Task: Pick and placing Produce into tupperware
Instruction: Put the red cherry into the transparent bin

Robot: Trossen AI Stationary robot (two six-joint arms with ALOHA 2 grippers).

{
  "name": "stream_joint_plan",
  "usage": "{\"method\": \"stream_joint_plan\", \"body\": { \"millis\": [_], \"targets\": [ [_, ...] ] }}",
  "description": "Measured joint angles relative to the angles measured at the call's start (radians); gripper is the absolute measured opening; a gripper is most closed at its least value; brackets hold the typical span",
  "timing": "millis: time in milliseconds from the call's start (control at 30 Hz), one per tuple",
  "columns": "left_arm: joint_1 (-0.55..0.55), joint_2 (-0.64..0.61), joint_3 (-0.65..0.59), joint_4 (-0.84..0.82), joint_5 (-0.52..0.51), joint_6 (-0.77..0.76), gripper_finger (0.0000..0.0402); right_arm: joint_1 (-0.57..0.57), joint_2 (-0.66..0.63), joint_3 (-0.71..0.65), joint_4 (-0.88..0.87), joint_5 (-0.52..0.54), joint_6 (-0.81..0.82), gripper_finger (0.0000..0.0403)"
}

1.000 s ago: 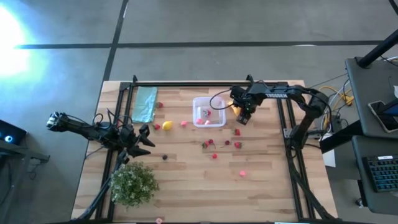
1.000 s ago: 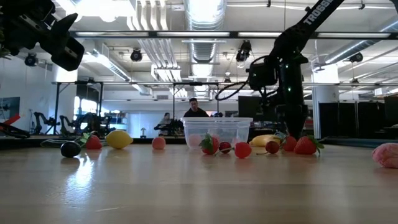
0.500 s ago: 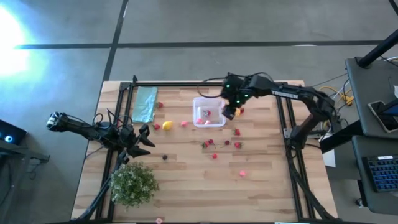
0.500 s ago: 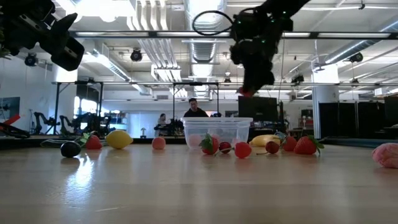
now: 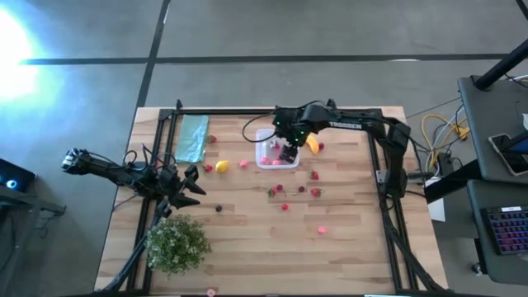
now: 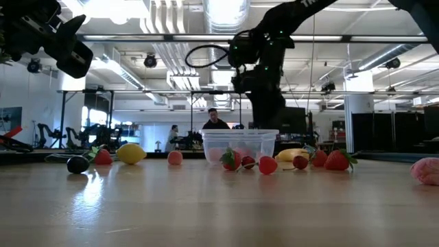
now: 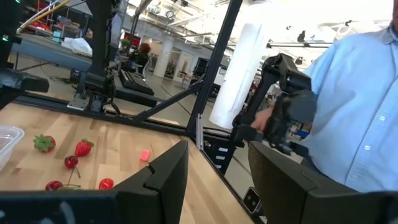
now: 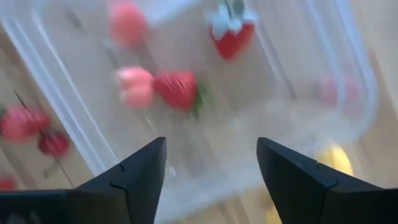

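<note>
The clear tupperware [image 5: 261, 140] stands at the table's far middle, with two strawberries [image 8: 180, 89] and pink pieces [image 8: 134, 86] inside. My right gripper [image 5: 286, 152] hangs over it, pointing down, open, nothing between its fingers [image 8: 211, 174]. More produce lies loose on the wood: a banana [image 5: 313, 145] right of the box, a lemon [image 5: 221, 166], a pink piece [image 5: 244, 164], a dark piece [image 5: 219, 208], and strawberries [image 5: 314, 175] and cherries [image 5: 276, 190] nearer the front. My left gripper [image 5: 191, 183] waits open at the table's left, empty [image 7: 217, 177].
A teal cloth [image 5: 192, 138] lies at the far left and a green leafy bush [image 5: 177, 243] stands at the near left. Black frame rails [image 5: 247, 110] run along the far edge and both sides. A person in a light blue shirt [image 7: 360, 93] stands at the table's near side.
My right gripper has risen from beside the banana and swung toward the table's left, over the tupperware. Half a second ago a small red piece showed at its fingertips. Its fingers have since opened and hold nothing.
</note>
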Motion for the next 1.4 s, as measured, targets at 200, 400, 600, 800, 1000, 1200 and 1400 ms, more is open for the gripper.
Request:
{"method": "stream_joint_plan", "body": {
  "millis": [200,400,600,800,1000,1200,1400],
  "targets": [
    [0.0,0.0,0.0,0.0,0.0,0.0,0.0155,-0.093,-0.07,-0.049,-0.187,-0.002,-0.045,0.0251],
    [0.0,0.0,0.0,-0.001,0.001,0.0,0.0155,-0.147,-0.155,-0.164,-0.175,0.015,-0.284,0.0237],
    [0.0,0.0,0.0,0.0,0.001,0.0,0.0155,-0.152,-0.185,-0.296,-0.096,0.092,-0.487,0.0233],
    [0.0,0.0,0.0,0.0,0.002,0.0,0.0155,-0.166,-0.185,-0.386,0.025,0.159,-0.588,0.0233],
    [0.0,-0.001,0.0,0.0,0.005,0.0,0.0155,-0.167,-0.185,-0.421,0.138,0.16,-0.707,0.0233],
    [0.0,0.0,0.0,0.0,0.004,0.0,0.0155,-0.186,-0.185,-0.463,0.154,0.123,-0.673,0.0233],
    [0.0,0.0,0.0,0.0,0.004,0.0,0.0155,-0.186,-0.185,-0.486,0.158,0.12,-0.661,0.0233]
  ]
}}
